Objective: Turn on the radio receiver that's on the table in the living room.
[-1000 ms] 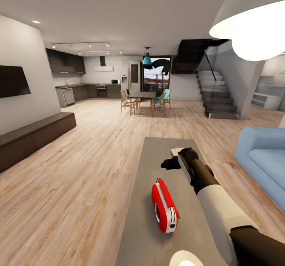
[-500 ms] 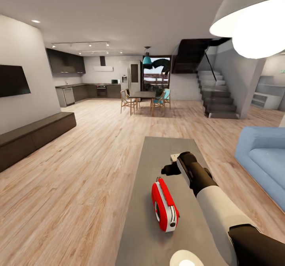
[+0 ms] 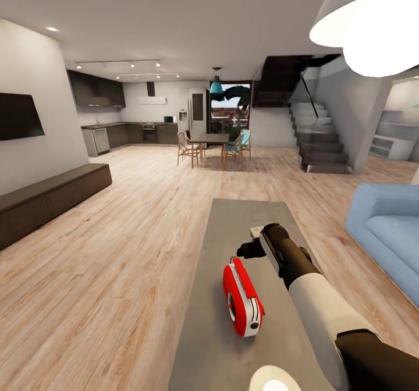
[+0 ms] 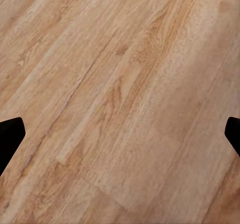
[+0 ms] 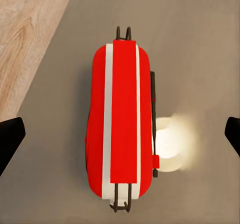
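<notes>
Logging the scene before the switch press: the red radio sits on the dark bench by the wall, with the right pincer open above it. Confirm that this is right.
One thing is wrong: the radio receiver stands on the grey coffee table, not the dark bench, as the head view shows. The rest holds: in the right wrist view the right pincer is open above it.

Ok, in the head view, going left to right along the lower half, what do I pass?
Dark bench → wood floor → radio → right gripper → blue sofa.
</notes>
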Tool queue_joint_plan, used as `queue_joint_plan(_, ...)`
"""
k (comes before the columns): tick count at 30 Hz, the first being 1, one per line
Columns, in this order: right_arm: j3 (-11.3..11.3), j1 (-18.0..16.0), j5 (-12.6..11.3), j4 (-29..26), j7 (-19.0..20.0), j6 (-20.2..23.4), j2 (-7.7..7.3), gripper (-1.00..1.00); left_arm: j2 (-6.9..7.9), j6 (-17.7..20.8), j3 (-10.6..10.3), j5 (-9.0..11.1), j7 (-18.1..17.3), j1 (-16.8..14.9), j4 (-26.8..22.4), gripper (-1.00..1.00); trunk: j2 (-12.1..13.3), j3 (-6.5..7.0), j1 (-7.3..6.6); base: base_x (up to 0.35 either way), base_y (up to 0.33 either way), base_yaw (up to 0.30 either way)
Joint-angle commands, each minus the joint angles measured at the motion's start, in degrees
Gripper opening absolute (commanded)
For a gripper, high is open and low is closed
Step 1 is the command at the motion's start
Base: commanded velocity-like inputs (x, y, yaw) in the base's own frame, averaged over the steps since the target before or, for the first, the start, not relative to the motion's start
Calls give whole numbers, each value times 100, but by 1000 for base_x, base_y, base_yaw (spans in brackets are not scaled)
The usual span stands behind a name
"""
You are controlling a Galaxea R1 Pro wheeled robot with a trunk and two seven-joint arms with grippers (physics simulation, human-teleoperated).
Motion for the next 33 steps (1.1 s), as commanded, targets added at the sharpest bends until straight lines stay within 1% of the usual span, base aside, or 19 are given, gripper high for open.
queue_joint_plan(1, 0, 0, 0, 0, 0, 0, -1, 100, 0, -2, 0, 0, 0, 0, 0, 100, -42, -18, 23, 0, 0, 0)
queue_joint_plan(33, 0, 0, 8, 96, -36, 0, -8, 100, 0, -11, 0, 0, 0, 0, 0, 100, -1325, -593, 725, 0, 0, 0)
